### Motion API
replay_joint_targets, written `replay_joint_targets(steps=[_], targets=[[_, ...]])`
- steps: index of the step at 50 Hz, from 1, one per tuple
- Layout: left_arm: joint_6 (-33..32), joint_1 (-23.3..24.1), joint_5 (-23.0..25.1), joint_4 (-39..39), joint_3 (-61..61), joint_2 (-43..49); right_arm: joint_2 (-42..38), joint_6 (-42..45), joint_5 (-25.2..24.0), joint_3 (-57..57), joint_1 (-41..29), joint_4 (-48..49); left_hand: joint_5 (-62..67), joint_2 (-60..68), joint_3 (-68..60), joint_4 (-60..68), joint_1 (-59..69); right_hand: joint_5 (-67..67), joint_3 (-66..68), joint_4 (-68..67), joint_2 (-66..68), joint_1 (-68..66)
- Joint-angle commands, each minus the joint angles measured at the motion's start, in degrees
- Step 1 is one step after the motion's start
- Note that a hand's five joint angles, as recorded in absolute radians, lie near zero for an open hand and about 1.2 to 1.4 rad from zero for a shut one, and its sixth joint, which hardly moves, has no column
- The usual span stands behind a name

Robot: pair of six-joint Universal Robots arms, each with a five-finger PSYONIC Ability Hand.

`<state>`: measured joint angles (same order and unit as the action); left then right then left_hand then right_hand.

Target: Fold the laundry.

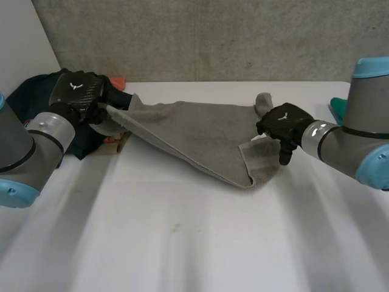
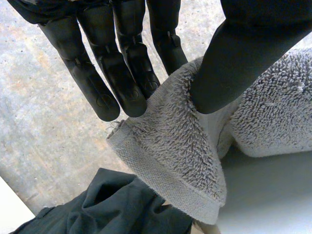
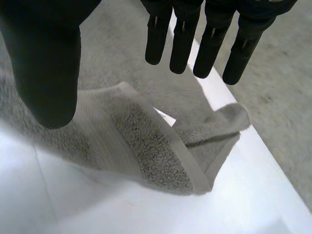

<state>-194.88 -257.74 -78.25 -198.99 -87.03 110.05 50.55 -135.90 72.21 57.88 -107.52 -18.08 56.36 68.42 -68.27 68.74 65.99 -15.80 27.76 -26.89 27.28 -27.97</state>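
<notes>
Spreading across the white table (image 1: 182, 243), the grey towel (image 1: 200, 137) has bare tabletop in front of it. Its nearest corner comes to a point, and just right of that point a flap is turned over onto the towel's upper face.

At the far end of that flap, over the towel's right side, is the right hand (image 1: 284, 121). In its wrist view the fingers are straight and the thumb stands apart from them. The cloth lies below the hand and none of it is caught between the fingers and the thumb.

At the towel's left corner the left hand (image 1: 78, 91) has hold of the cloth. Its wrist view shows the thumb pressing the hemmed corner against the fingertips, and the corner is lifted off the table.

Just left of the towel, beyond that hand, is a heap of dark clothes (image 1: 30, 97) with an orange thing (image 1: 117, 81) beside it. Well right of the towel a teal thing (image 1: 338, 108) shows past the right arm. Behind the towel rises a concrete wall (image 1: 213, 36).
</notes>
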Motion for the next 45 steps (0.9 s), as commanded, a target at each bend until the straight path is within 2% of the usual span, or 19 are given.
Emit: replay_joint_targets(steps=[1, 15, 23, 25, 26, 27, 32, 35, 41, 45], targets=[[0.20, 0.31, 0.03, 2.20, -0.24, -0.62, -8.18, 8.72, -1.81, -9.53, -1.90, 0.15, 13.64, 11.58, -11.73, 11.26, 14.01, -3.72, 1.75, -2.62, 2.24, -1.54], [0.20, 0.66, 1.34, 4.23, -1.91, -6.15, -23.21, 10.74, 1.44, -27.28, -3.83, -2.30, 13.64, 11.58, -11.73, 11.26, 14.01, -3.38, 1.41, -2.28, 1.90, -1.20], [-0.15, 0.66, 1.96, 4.32, -1.74, -6.87, -28.22, 11.98, 3.11, -33.17, -3.75, -3.36, 13.64, 11.58, -11.73, 11.26, 14.01, -3.88, 1.91, -2.78, 2.40, -1.70], [-0.15, 0.58, 1.96, 4.32, -1.74, -6.86, -28.58, 12.06, 3.46, -33.97, -3.75, -3.36, 13.64, 11.58, -11.73, 11.26, 14.01, -12.40, 10.43, -11.30, 10.91, -10.22], [-0.15, 0.49, 1.96, 4.32, -1.74, -6.78, -28.41, 11.89, 3.20, -34.84, -4.01, -3.28, 13.64, 11.58, -11.73, 11.26, 14.01, -41.44, 39.47, -40.34, 39.96, -39.26], [-0.15, 0.49, 1.96, 4.32, -1.74, -6.69, -27.97, 11.54, 3.20, -35.20, -4.10, -3.19, 13.64, 11.58, -11.73, 11.26, 14.01, -54.07, 52.11, -52.98, 52.59, -51.90], [-0.59, 0.31, 1.79, 4.58, -1.65, -6.25, -22.09, 3.99, 3.46, -32.23, -4.01, -3.19, 13.64, 11.58, -11.73, 11.26, 14.01, -54.20, 52.24, -53.11, 52.72, -52.03], [-1.56, -0.30, 1.87, 5.37, -1.82, -6.42, -16.82, -1.02, 3.64, -25.82, -2.70, -3.28, 13.64, 11.58, -11.73, 11.26, 14.01, -54.20, 52.24, -53.11, 52.72, -52.03], [-5.86, -1.44, 2.05, 9.76, -2.62, -7.04, -5.66, 0.72, 4.51, -11.23, 2.57, -5.64, 13.64, 11.58, -11.73, 11.26, 14.01, -54.20, 52.24, -53.11, 52.72, -52.03], [-11.30, -1.62, 1.87, 17.39, -4.37, -8.62, 4.53, 3.18, 3.46, 2.65, 6.62, -9.07, 13.64, 11.58, -11.73, 11.26, 14.01, -54.20, 52.24, -53.11, 52.72, -52.03]])
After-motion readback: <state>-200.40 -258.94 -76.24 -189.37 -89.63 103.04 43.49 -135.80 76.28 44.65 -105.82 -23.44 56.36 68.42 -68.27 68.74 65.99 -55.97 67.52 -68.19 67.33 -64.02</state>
